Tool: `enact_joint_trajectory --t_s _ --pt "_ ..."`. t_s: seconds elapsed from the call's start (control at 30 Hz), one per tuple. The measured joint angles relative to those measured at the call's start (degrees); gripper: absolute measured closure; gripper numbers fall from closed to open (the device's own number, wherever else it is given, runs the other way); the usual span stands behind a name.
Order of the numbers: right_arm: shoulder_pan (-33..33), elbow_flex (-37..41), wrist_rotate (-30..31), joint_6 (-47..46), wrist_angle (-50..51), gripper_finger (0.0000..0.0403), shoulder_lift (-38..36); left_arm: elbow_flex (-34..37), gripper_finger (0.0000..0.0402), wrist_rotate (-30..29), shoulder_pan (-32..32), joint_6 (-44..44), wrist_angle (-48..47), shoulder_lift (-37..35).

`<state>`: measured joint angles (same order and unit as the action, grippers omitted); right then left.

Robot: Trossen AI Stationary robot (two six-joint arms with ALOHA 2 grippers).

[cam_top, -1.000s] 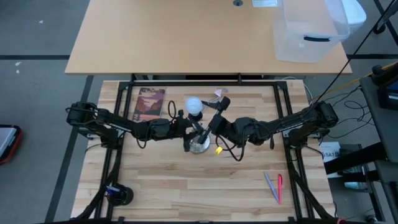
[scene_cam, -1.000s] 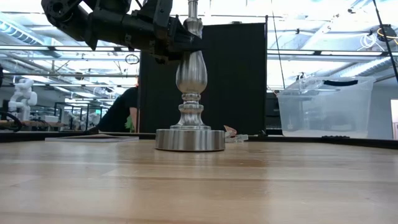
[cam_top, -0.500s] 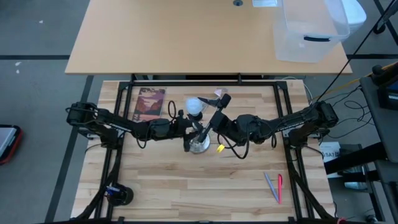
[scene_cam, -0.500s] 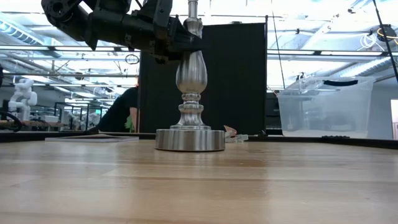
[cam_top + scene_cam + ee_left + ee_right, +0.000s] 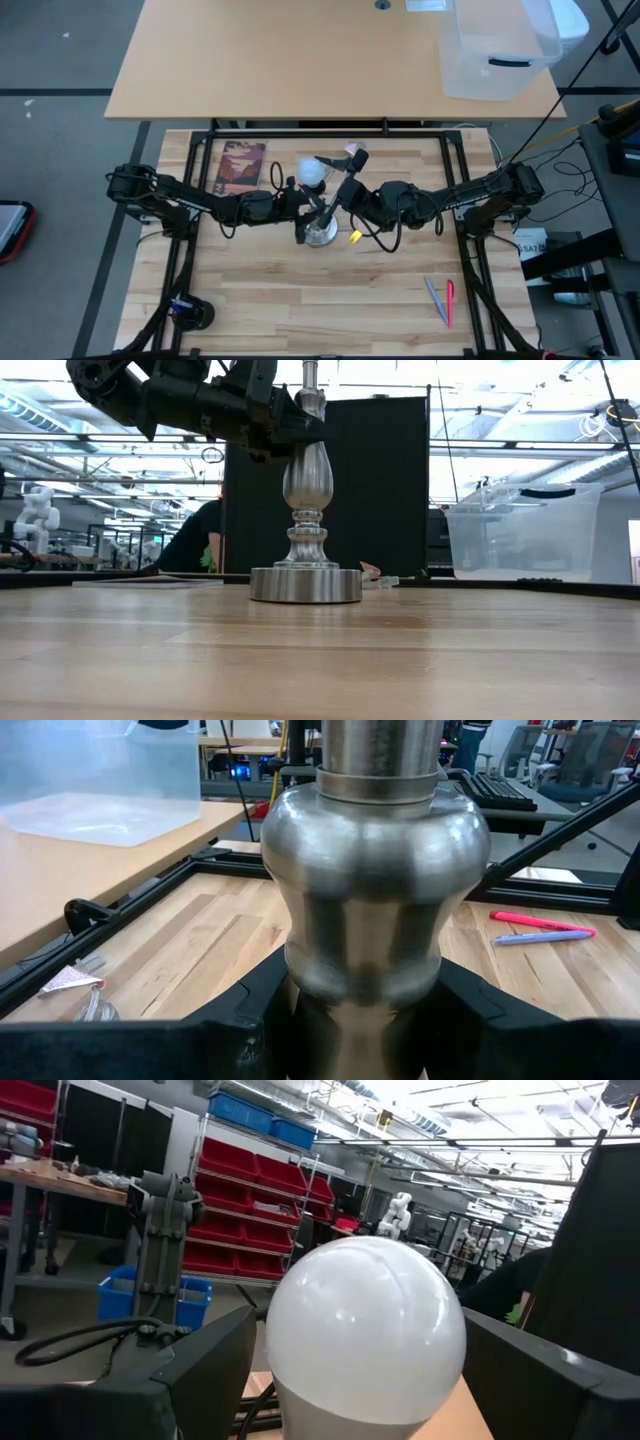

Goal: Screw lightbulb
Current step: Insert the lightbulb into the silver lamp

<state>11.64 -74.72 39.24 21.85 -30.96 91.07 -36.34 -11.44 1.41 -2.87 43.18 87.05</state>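
Note:
A silver stand [image 5: 320,233] with a round base [image 5: 305,584] stands upright near the table's middle. The white lightbulb [image 5: 313,172] sits on top of it; its screw base is hidden. My left gripper [image 5: 303,205] is shut on the stand's post, and it also shows in the low view [image 5: 298,422]. My right gripper [image 5: 324,186] reaches in from the table's right. It is open, with a finger on either side of the bulb's globe [image 5: 365,1330]. I cannot tell whether the fingers touch the globe. My left gripper pinches the stand's post at the narrow neck [image 5: 362,1005] beside the rounded bulge [image 5: 372,870], between its two fingers [image 5: 262,1010]. The fingers come level from the table's left and lie across the post. The stand stays upright with its base on the table.
A brown book [image 5: 241,165] lies at the far left of the table. Pens [image 5: 441,300] lie near right, and a small yellow tag hangs on my right arm's cable. A clear bin [image 5: 497,50] stands on the far table. A person [image 5: 200,535] sits beyond the table.
My right gripper has moved a little toward the table's left and far edge, closer around the bulb. The stand, the bulb and my left gripper have kept still.

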Motion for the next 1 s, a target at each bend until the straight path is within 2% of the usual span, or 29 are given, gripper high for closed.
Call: enact_joint_trajectory --t_s 0.23,0.43,0.77,1.0 --pt "0.02 0.00 0.13 -0.15 0.44 0.0081 0.00 0.00 0.0243 0.00 0.00 0.00 0.00 0.00" --pt "0.74 0.00 4.61 -0.83 2.07 0.0100 0.00 0.00 0.0243 0.00 0.00 0.00 0.00 0.00" --pt "1.03 0.00 6.84 -4.28 2.60 0.0131 0.00 0.00 0.0243 -0.02 0.00 -0.03 0.09 -0.01" --pt "1.03 0.00 7.61 -5.32 2.60 0.0138 0.00 0.00 0.0243 -2.59 0.04 -0.26 0.15 0.00"
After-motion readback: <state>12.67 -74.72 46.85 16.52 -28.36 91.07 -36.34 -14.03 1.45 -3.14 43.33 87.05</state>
